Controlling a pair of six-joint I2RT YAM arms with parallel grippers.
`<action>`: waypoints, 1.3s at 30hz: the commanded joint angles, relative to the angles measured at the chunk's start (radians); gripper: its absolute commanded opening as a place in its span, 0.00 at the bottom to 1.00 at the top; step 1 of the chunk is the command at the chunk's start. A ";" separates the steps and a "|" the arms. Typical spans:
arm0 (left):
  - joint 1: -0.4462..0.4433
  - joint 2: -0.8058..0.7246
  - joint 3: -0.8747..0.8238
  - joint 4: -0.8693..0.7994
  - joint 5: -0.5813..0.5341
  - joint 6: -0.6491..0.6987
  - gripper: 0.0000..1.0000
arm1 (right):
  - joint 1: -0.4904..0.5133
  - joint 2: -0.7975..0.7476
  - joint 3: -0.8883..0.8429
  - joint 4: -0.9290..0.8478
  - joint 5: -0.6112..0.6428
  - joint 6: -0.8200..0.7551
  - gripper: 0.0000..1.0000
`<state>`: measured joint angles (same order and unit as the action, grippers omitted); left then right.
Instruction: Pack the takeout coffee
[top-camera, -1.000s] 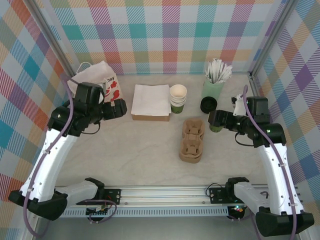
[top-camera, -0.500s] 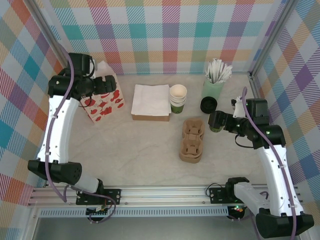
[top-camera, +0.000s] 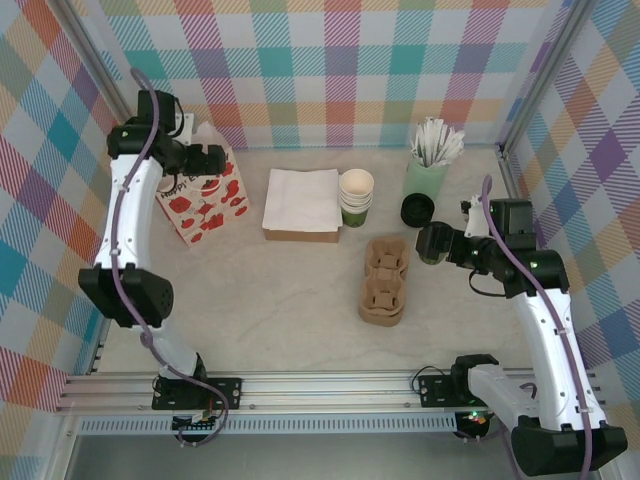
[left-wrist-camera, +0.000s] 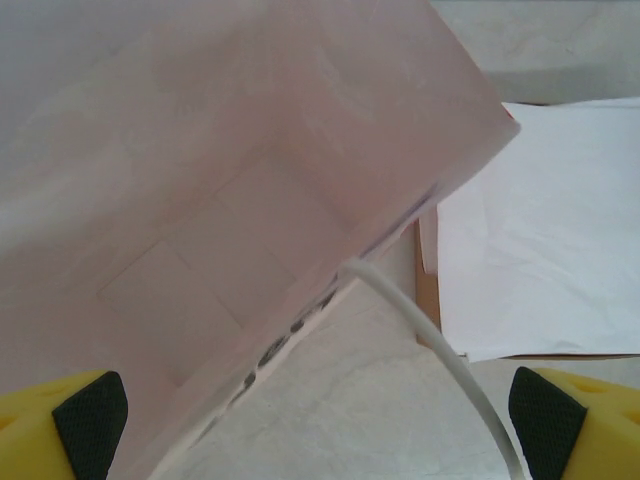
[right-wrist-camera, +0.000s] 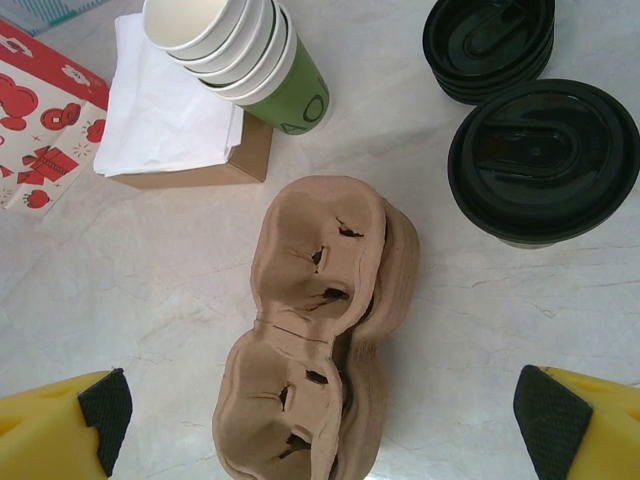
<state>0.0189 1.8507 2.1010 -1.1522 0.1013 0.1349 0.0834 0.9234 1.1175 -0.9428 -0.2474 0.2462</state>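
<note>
Takeout coffee (right-wrist-camera: 545, 160): small cup seen from above, capped by a black plastic lid, body almost hidden beneath it; standing on the pale marbled tabletop (top-camera: 290, 300), just beside a stack of spare black lids (right-wrist-camera: 490, 45) and to the right of the nested brown pulp cup carriers (right-wrist-camera: 320, 330), below the right wrist. Right gripper (right-wrist-camera: 325, 425) hovering with fingers wide apart, holding nothing, centred over the carriers rather than over the cup. Likely to miss or nudge the cup over if lowered without first shifting right. Danger of popping the lid if pinched at the rim; danger of crushing the paper wall and spilling if squeezed hard lower down. Possible to lift several carriers at once, given such tight nesting. Easy to mistake the nested stack of empty green-and-cream paper cups (top-camera: 356, 195), just beside the white napkin pile on its brown cardboard box (top-camera: 300, 200), for the target. Farther left, well apart from the cup, white paper gift bag with red prints (top-camera: 205, 205) standing upright, left gripper (left-wrist-camera: 320, 420) at its mouth, fingers spread, clamped on nothing; bag wall and white cord handle (left-wrist-camera: 430, 350) seemingly between them. Liable to tip or fold shut if bumped, cord apt to snag a cup on the way in, sloshing likely under any tilt.
</note>
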 joint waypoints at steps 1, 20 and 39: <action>0.018 0.025 0.060 -0.008 0.058 0.044 1.00 | -0.005 0.007 -0.018 0.001 -0.006 -0.007 1.00; 0.019 0.108 0.105 -0.026 0.077 0.115 0.49 | -0.005 0.061 -0.010 0.006 -0.038 0.024 1.00; 0.011 -0.153 -0.067 -0.036 -0.091 0.083 0.00 | -0.006 0.060 0.001 0.001 -0.042 0.049 1.00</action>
<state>0.0250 1.7954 2.0655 -1.1542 0.0772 0.2474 0.0834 0.9855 1.1076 -0.9432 -0.2714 0.2775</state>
